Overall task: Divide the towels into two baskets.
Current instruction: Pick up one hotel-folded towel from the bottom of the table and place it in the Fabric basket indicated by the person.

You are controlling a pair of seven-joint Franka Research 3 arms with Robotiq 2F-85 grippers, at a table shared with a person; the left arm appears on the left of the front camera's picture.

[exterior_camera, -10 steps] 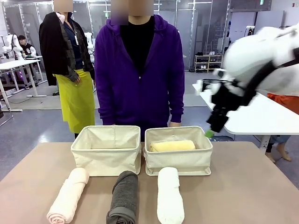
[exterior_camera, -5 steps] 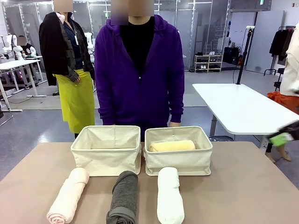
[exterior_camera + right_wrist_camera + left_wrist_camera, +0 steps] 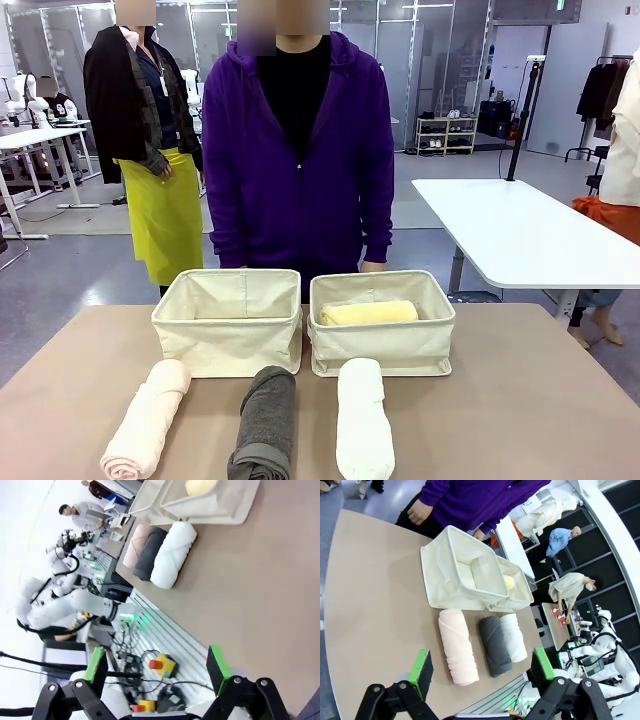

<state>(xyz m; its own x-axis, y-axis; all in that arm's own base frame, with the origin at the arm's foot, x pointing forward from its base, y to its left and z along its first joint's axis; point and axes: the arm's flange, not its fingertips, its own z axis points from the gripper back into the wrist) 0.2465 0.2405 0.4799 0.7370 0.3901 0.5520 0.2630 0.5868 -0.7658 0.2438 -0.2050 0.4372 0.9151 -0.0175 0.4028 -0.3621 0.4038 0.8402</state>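
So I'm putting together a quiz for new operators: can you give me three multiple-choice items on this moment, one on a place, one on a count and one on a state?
1. Where is the yellow towel?
A. on the table
B. in the right basket
C. in the person's hand

2. How many towels lie on the table?
A. two
B. four
C. three

3. How is the left gripper?
A. open, holding nothing
B. shut on a towel
C. shut on a basket

Answers:
1 B: it lies inside the right basket.
2 C: the pink towel, grey towel and white towel lie side by side.
3 A: its fingers stand wide apart and grip nothing.
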